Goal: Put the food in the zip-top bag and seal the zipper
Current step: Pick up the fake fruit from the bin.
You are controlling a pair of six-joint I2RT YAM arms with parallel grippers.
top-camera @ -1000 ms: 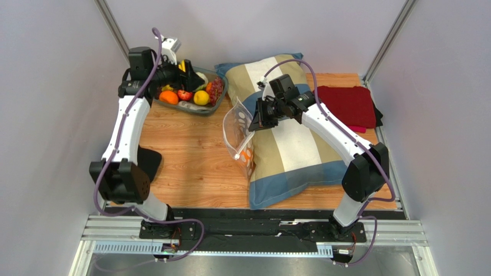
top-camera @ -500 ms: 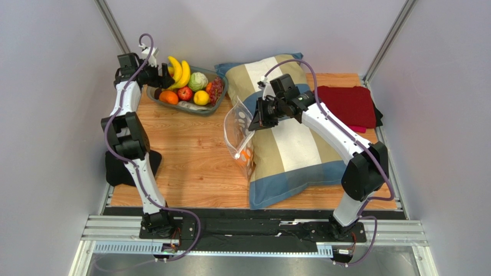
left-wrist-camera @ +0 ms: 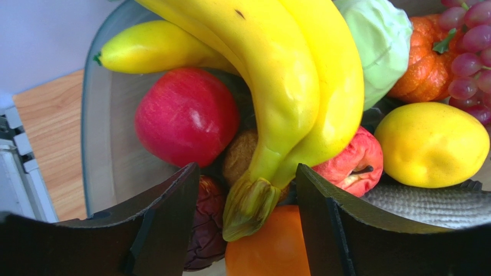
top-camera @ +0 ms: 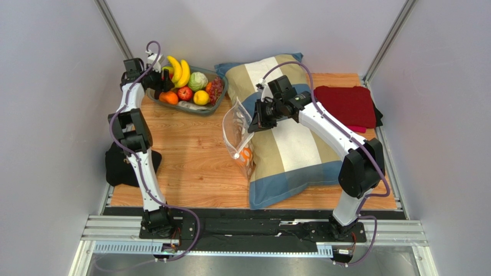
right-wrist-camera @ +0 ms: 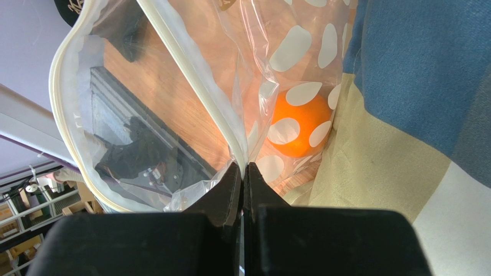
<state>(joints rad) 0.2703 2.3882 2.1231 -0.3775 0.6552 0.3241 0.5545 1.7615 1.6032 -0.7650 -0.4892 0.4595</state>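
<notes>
The food lies in a grey bowl (top-camera: 219,101) at the back left: bananas (top-camera: 177,70), cabbage (top-camera: 198,80), apple (top-camera: 184,93), lemon (top-camera: 201,98), orange (top-camera: 170,98), grapes (top-camera: 216,89). My left gripper (top-camera: 163,81) is open at the bowl's left rim. In the left wrist view its jaws (left-wrist-camera: 248,195) stand either side of the bananas' (left-wrist-camera: 288,86) stem without touching it. My right gripper (top-camera: 253,123) is shut on the dotted zip-top bag (top-camera: 236,129), pinching its mouth edge (right-wrist-camera: 243,172) by the zipper (right-wrist-camera: 196,86). The mouth gapes open. One orange (right-wrist-camera: 297,129) lies inside.
A striped pillow (top-camera: 288,138) lies under the right arm, with the bag leaning on its left edge. A red cloth (top-camera: 348,103) is at the back right. A black cloth (top-camera: 118,167) lies at the table's left edge. Bare wood shows between bowl and bag.
My left arm came down and drew back left, uncovering the fruit; its gripper now sits at the bowl's left rim by the banana stem. The right gripper holds the bag almost unmoved.
</notes>
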